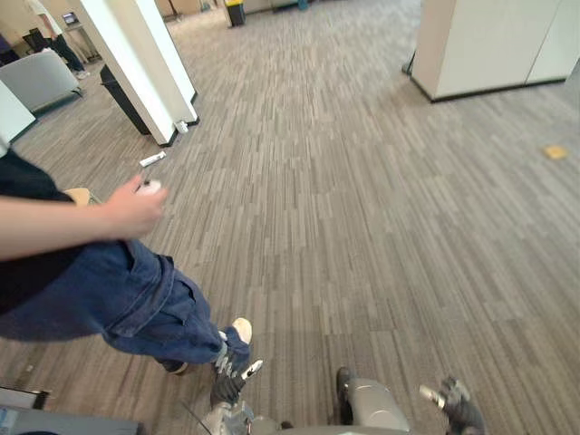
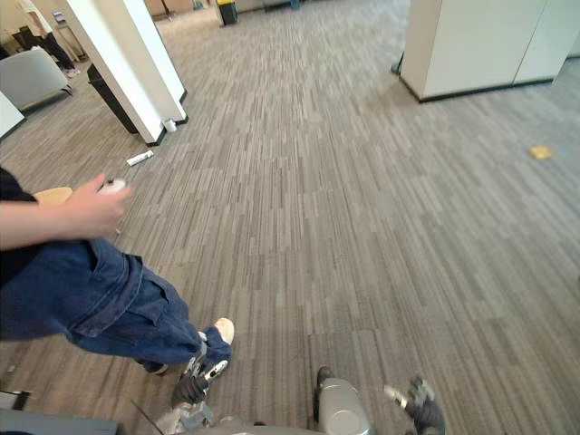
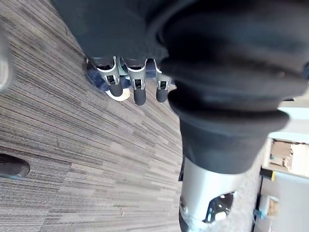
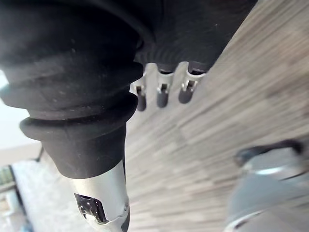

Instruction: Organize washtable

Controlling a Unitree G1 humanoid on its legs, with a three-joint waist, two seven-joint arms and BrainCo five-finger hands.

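— What are the robot's hands doing?

— The left hand (image 1: pixel 228 385) hangs low at 7 o'clock. Its fingers (image 3: pixel 139 92) are straight and loose, and nothing is in them. The right hand (image 1: pixel 458 403) is at 5 o'clock. Its fingers (image 4: pixel 161 96) are also relaxed and hold nothing.

— And the thing to organize?

— At 7 o'clock, at the very edge, there is a grey flat surface (image 1: pixel 63 424). I cannot tell if it belongs to a washtable.

— Who stands near?

— A person in blue jeans (image 1: pixel 136 299) at 9 o'clock, one shoe (image 1: pixel 240 328) just beside the left hand. The person's hand (image 1: pixel 136 208) is closed around a small white thing (image 1: pixel 150 187).

— Further away?

— Grey striped carpet (image 1: pixel 362 227) everywhere. A white stick-like object (image 1: pixel 152 159) lies on it at 10 o'clock, near a white pillar (image 1: pixel 145 63) at 11 o'clock. A yellow scrap (image 1: pixel 555 152) lies at 2 o'clock, and a white cabinet (image 1: pixel 489 45) stands at 1 o'clock.
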